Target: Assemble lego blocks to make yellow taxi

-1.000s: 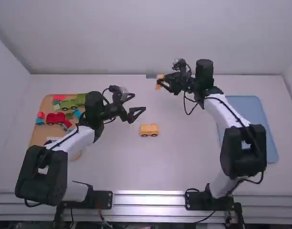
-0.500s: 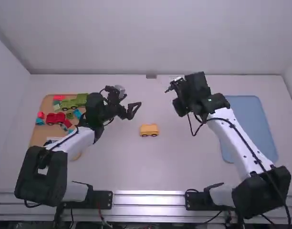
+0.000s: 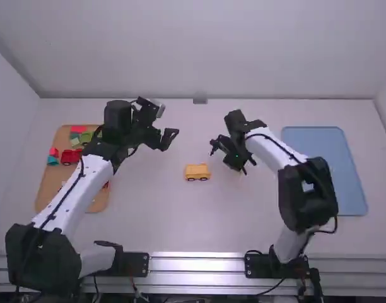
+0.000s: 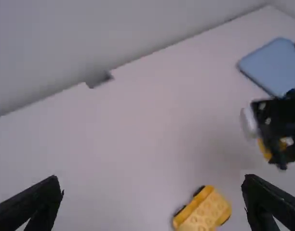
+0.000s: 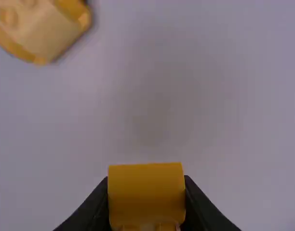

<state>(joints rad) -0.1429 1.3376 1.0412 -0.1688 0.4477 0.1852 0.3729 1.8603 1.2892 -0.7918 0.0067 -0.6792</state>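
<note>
Car (image 3: 197,170): upright on the table (image 3: 180,221), studs (image 4: 201,219) bare on top
Right hand (image 5: 146,182): clenched on a yellow block (image 5: 146,195) by two opposite sides, near the car
Left hand (image 4: 152,183): released, fingers wide apart, holding nothing; I'd use it to steady the car, clear of the studs
Yellow block: looks meant for the car's top; bring it over square and match the edges before pressing straight down
Studs: a slanted push could miss some or skid the car
</note>
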